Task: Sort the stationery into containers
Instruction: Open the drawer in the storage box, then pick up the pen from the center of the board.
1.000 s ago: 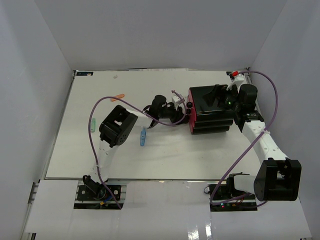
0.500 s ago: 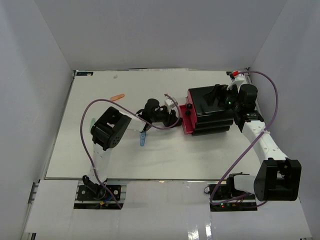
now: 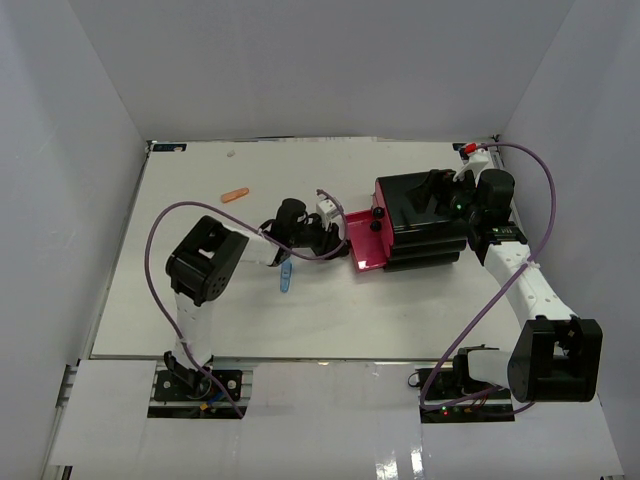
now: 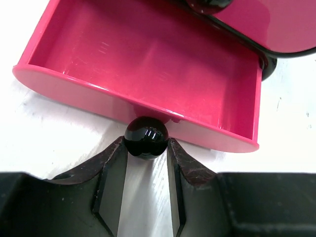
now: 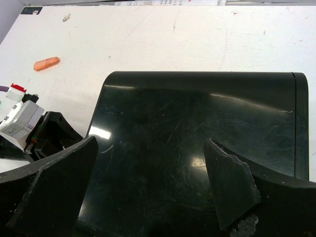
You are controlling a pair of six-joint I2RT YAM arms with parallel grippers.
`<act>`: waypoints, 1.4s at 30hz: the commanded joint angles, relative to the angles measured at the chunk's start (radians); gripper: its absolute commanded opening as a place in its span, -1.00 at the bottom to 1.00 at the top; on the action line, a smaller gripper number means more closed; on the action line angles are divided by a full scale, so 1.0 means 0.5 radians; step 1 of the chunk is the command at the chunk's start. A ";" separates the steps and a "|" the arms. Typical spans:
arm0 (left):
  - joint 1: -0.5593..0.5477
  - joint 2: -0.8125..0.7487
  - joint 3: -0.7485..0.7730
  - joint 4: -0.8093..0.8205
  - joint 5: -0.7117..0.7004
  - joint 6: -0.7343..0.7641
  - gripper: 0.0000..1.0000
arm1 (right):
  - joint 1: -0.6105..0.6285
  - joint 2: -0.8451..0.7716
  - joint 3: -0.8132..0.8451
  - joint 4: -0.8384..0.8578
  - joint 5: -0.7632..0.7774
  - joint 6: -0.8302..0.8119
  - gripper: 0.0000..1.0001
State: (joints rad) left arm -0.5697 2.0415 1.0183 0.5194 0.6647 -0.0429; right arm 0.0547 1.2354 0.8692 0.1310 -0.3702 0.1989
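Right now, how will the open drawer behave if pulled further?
Drawer looks rigid, glossy, empty: probably light. Round shiny knob may slip from the left gripper. It sits well out of the cabinet, so might tip out.

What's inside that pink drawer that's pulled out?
Nothing that shows: in the left wrist view the drawer has a bare pink floor. Its far corner is covered by the drawer above, so anything lying there cannot be seen.

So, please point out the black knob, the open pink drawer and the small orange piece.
black knob [image 4: 145, 138], left wrist view, its round front.
pink drawer [image 4: 148, 59], left wrist view, its bare floor.
orange piece [image 5: 46, 63], right wrist view, its middle.
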 commanded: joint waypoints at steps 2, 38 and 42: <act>0.029 -0.195 -0.046 -0.137 -0.032 0.073 0.03 | 0.007 -0.032 0.020 0.063 -0.033 -0.030 0.88; 1.535 -0.843 -0.156 -1.392 -1.732 -0.497 0.93 | 0.231 -0.204 0.225 -0.238 -0.100 -0.149 0.80; 1.535 -0.742 -0.159 -1.401 -1.633 -0.479 0.85 | 0.234 -0.197 0.225 -0.244 -0.085 -0.155 0.81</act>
State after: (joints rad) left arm 0.1974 1.6749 0.9115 -0.1665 -0.2173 -0.2790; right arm 0.1661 1.1526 0.9543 -0.0013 -0.4271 0.1429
